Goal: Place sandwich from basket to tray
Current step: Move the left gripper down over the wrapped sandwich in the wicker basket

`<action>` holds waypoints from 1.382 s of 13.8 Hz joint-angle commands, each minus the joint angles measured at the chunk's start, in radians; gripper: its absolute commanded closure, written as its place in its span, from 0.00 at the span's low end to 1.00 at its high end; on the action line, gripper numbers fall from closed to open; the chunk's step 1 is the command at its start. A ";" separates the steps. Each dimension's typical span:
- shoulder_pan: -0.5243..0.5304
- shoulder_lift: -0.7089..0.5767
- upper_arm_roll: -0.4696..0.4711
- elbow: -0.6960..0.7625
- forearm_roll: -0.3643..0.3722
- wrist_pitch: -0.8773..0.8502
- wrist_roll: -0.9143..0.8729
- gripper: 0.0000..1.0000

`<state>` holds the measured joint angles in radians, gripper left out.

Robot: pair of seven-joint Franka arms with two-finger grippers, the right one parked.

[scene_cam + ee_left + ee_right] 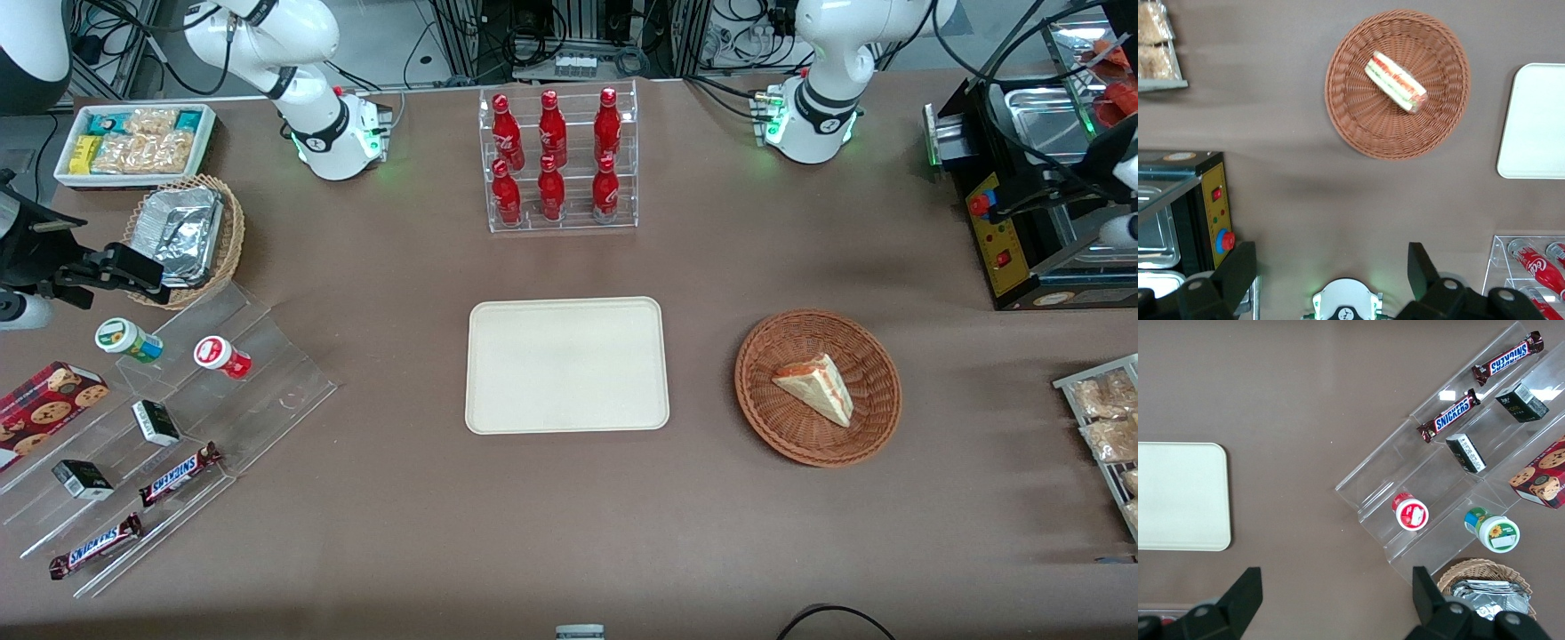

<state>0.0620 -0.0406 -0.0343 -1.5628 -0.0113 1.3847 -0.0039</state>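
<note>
Sandwich (818, 387) lies in basket (766, 404) beside tray (498, 418); fingers (1238, 270) spread wide, holding nothing, above table; Snickers bars (178, 474) readable.

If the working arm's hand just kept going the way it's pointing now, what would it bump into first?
The hand is open and points down at bare brown table, so it would probably meet the table first. The basket with the sandwich lies off that line, nearer the front camera, though depth is hard to judge.
</note>
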 commanded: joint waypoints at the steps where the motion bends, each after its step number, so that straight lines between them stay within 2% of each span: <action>1: 0.012 0.021 -0.018 0.049 0.031 -0.004 0.007 0.00; 5: -0.025 0.091 -0.016 0.026 0.099 0.039 -0.051 0.00; 9: -0.027 0.137 -0.006 -0.118 0.067 0.276 -0.200 0.00; 10: -0.027 0.157 0.002 -0.141 0.038 0.327 -0.275 0.00; 12: -0.040 0.218 0.002 -0.163 0.027 0.399 -0.455 0.00; 15: -0.105 0.283 0.002 -0.221 0.025 0.549 -0.764 0.00; 19: -0.186 0.375 0.004 -0.244 0.037 0.690 -1.031 0.00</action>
<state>-0.0893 0.3006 -0.0440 -1.7992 0.0217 2.0238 -0.9296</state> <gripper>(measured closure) 0.000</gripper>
